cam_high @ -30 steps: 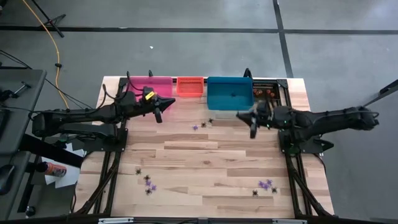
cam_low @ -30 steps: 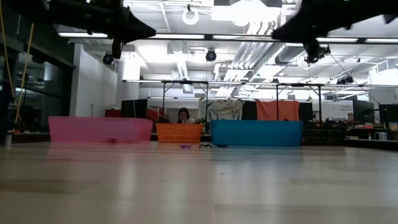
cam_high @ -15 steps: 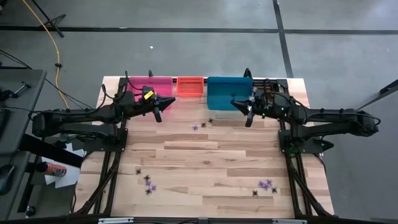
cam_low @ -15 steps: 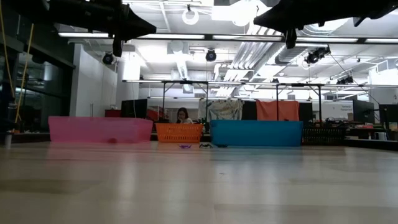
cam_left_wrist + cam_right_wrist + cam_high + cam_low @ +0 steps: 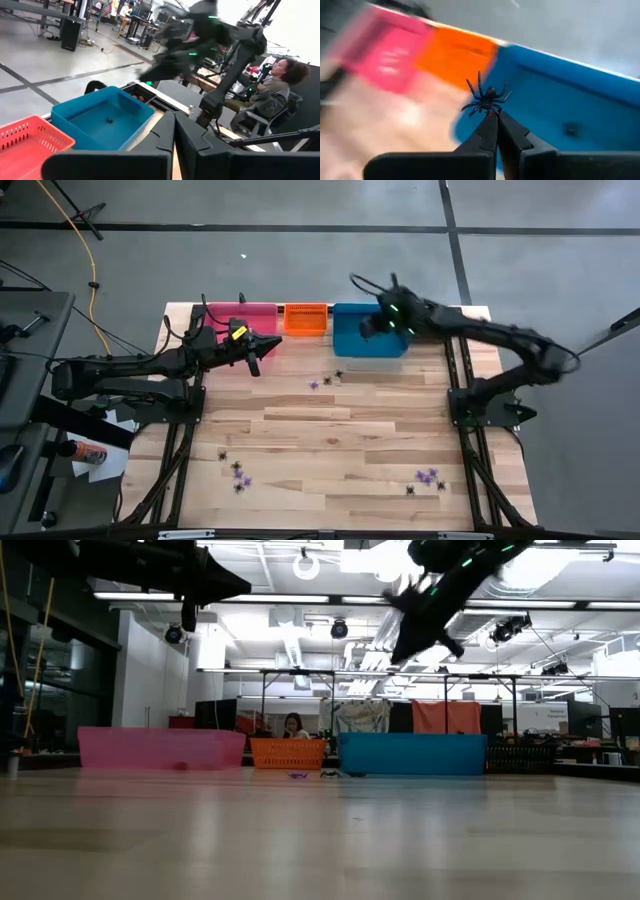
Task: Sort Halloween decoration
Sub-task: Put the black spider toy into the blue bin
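Wooden table (image 5: 330,430) in a grey-floored workshop. At twelve o'clock, pink bin (image 5: 240,315), orange bin (image 5: 306,318), blue bin (image 5: 368,332) holding one dark trinket (image 5: 107,120). Left gripper (image 5: 254,365) closed, empty, near the pink bin. Right gripper (image 5: 495,116), over the blue bin, pinches a black spider (image 5: 486,98).

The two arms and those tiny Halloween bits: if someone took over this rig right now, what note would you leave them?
Right gripper: shut on a black spider, raised over the blue bin.
Left gripper: shut, empty, hovering near the pink bin.
Done: one small dark trinket lies in the blue bin.
Left: purple and black trinkets on the table, three before the orange and blue bins, a cluster at the near left and one at the near right. Orange bin looks empty.
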Tool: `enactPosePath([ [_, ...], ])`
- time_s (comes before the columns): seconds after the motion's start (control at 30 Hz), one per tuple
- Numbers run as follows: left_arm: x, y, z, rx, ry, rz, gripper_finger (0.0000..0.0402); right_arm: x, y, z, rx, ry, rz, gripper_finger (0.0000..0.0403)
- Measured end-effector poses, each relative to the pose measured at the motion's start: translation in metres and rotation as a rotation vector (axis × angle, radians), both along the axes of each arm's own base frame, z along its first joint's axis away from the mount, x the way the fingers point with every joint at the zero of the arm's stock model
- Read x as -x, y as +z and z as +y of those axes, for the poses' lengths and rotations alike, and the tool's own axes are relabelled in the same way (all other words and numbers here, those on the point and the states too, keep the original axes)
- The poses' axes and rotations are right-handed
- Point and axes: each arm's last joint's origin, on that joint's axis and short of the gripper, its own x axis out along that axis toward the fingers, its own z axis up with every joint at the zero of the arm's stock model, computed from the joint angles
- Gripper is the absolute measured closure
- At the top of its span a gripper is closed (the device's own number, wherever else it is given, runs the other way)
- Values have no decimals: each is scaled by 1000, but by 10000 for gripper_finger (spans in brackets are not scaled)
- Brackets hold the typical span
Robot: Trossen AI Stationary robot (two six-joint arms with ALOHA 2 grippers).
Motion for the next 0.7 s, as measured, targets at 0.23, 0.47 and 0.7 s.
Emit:
enactPosePath([
  [0.23, 0, -1, -1, 38, -32, -4, 401, -40, -55, -72, -221, -107, 304, 403],
  [0.47, 0, -1, -1, 15, -32, 3, 401, -69, -111, -102, -335, -164, 412, 403],
  [0.7, 0, -1, -1, 14, -31, 2, 401, -78, -134, -107, -400, -201, 419, 398],
])
